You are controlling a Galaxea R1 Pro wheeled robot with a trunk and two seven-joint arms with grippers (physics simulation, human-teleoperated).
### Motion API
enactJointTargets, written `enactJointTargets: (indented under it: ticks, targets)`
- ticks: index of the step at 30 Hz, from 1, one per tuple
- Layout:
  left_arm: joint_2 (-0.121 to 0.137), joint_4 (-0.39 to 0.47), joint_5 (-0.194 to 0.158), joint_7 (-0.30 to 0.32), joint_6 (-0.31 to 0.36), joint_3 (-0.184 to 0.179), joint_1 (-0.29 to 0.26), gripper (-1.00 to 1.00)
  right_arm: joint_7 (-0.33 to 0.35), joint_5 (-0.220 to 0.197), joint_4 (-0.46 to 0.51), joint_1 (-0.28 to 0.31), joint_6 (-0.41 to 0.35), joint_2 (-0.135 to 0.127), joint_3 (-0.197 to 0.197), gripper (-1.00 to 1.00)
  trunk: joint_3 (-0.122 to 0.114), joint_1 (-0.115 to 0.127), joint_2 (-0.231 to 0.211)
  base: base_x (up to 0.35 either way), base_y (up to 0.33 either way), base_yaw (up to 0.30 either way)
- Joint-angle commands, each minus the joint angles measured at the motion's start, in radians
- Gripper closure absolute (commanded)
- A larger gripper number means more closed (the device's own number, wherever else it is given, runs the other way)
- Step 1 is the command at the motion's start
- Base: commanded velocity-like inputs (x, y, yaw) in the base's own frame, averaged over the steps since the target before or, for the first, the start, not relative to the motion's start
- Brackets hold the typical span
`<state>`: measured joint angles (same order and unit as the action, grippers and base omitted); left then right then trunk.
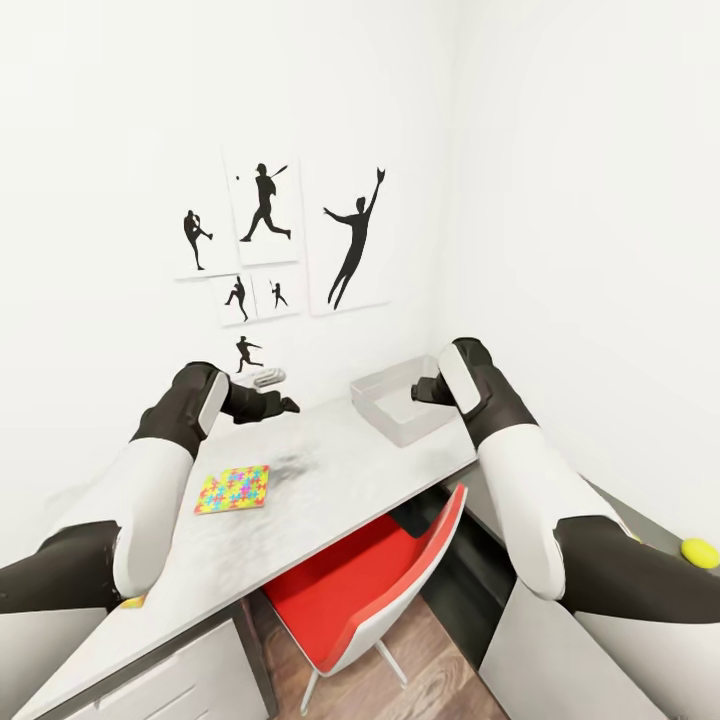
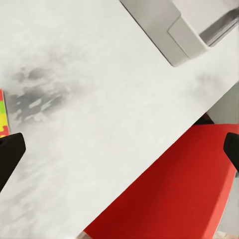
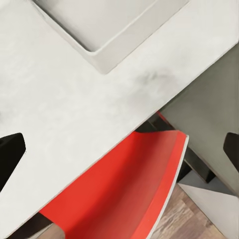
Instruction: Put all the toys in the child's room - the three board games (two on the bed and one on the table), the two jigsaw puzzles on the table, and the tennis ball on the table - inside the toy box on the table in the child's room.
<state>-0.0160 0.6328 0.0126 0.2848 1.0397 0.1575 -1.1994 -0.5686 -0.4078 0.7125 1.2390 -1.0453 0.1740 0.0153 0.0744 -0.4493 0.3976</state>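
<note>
One jigsaw puzzle point(image 1: 232, 489), a flat multicolour square, lies on the pale grey table point(image 1: 330, 470) near its left part; its edge point(image 2: 2, 114) also appears in the left wrist view. The light grey toy box point(image 1: 392, 412) point(image 2: 169, 30) point(image 3: 109, 30) stands at the table's far right corner. My left gripper point(image 1: 287, 405) point(image 2: 119, 152) hovers open over the bare tabletop between puzzle and box. Open and empty, my right gripper point(image 1: 420, 392) point(image 3: 119, 152) hangs at the box's near rim. A yellow tennis ball point(image 1: 698, 551) rests on the lower dark section, far right. The board games and bed are out of view.
A red chair point(image 1: 380, 580) point(image 2: 169, 194) point(image 3: 124, 194) is tucked under the table's front edge. White drawers point(image 1: 170, 680) sit below the left part. Baseball silhouette pictures point(image 1: 350, 240) hang on the wall behind. A yellow scrap point(image 1: 133, 601) peeks from under my left forearm.
</note>
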Motion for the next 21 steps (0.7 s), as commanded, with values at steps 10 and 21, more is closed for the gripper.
enactJointTargets:
  ticks: [10, 21]
  targets:
    - [-0.003, -0.002, 0.002, 0.003, 0.008, 0.007, -0.023, -1.00, -0.009, -0.053, 0.001, 0.008, -0.002, 0.000, 0.002, -1.00, 0.002, -0.001, 0.002, 0.001, 0.000, 0.000]
    - [-0.004, -0.005, 0.003, 0.004, 0.008, 0.006, -0.057, -1.00, -0.010, -0.061, 0.001, 0.008, -0.002, 0.000, 0.002, -1.00, 0.002, -0.001, 0.002, 0.000, 0.000, 0.000]
